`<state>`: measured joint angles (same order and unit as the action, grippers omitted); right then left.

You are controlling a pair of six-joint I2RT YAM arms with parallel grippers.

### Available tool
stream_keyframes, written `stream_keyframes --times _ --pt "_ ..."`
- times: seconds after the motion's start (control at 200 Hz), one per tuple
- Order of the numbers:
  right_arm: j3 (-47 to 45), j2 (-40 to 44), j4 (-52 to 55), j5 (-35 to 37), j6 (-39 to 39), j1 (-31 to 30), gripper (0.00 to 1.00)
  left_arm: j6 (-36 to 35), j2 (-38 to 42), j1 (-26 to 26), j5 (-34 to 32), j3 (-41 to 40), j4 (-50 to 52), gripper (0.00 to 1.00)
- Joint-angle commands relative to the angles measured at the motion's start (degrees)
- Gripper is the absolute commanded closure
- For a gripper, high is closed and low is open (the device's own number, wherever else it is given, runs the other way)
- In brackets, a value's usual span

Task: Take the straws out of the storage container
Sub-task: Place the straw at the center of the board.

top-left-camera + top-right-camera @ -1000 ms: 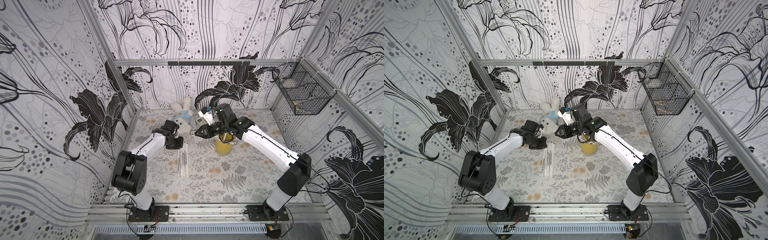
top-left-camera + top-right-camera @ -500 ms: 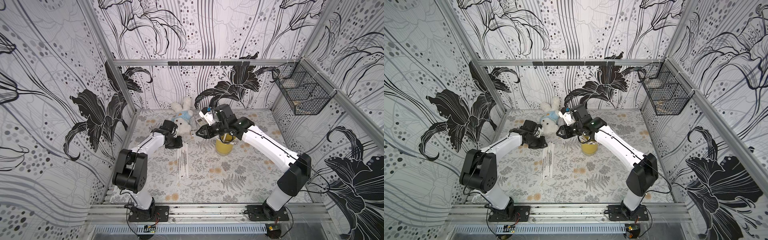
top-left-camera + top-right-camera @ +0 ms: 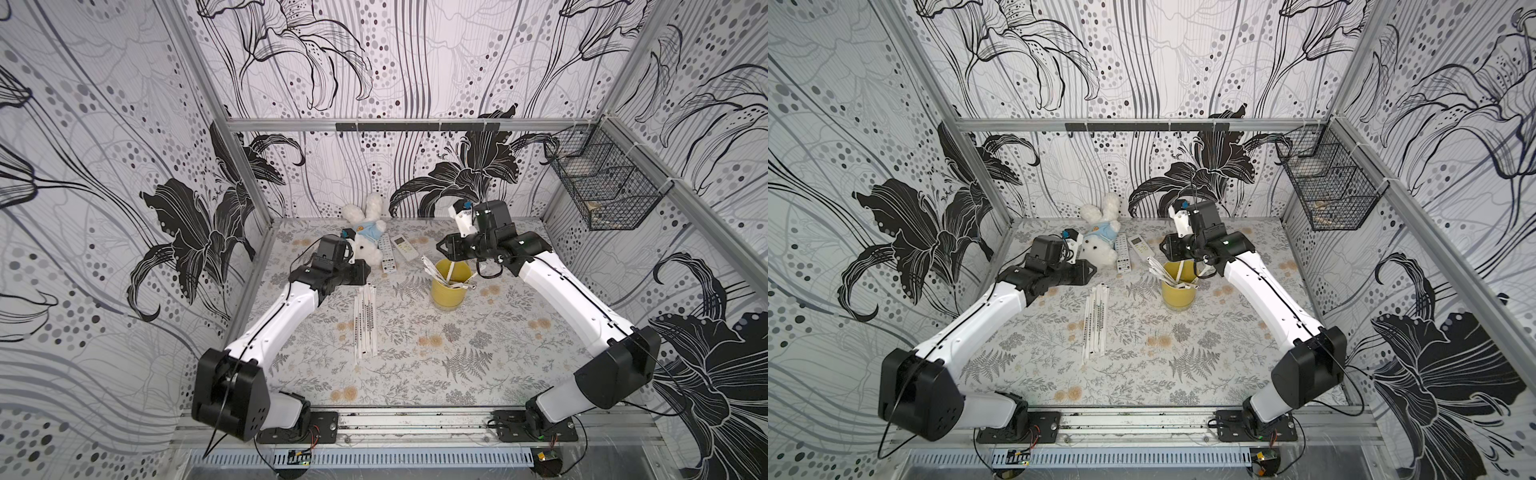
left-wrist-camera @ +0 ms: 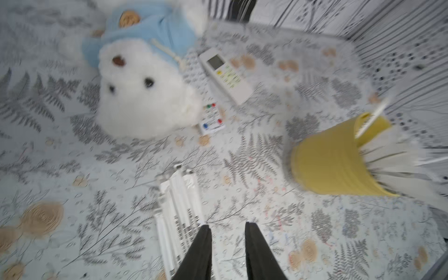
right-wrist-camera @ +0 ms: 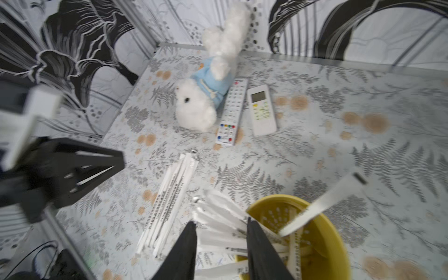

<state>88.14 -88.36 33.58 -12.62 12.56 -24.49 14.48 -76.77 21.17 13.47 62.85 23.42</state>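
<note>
since a second ago the left gripper (image 4: 226, 226) has been opened. its black fingers are now held a moderate gap apart with nothing between them, well above the far end of a flat bundle of white paper-wrapped straws (image 3: 365, 324). the right gripper (image 3: 441, 248) has been drawn back to the plain yellow cylindrical cup (image 3: 449, 297).

the bundle is laid lengthwise left of the middle of the fern-printed worktop (image 3: 457, 365), running from far to near. the cup is stood upright right of the middle, nearer the far edge and well apart from the bundle, with bare print seen between them. more straws (image 3: 432, 270) are leaned over the cup's rim on the left arm's side. the right gripper's fingers are parted over that rim, with straw ends seen in the gap; contact cannot be told.

a white plush rabbit in a blue shirt (image 3: 365, 245) and two white remote controls (image 3: 387, 254) are crowded by the far edge, behind the bundle. the worktop's near half and right edge are shown bare.
</note>
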Motion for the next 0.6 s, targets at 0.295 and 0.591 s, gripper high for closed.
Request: stream_keyframes --times 0.295,0.591 --pt "-5.40 -1.70 -6.12 3.84 2.42 5.68 0.63 -8.68 -0.72 19.21 -7.44 -6.28 -37.85 0.66" --pt "-3.98 -6.33 -6.91 3.83 3.85 6.08 0.64 -11.32 -4.23 21.71 -6.36 -4.95 -42.49 0.66"
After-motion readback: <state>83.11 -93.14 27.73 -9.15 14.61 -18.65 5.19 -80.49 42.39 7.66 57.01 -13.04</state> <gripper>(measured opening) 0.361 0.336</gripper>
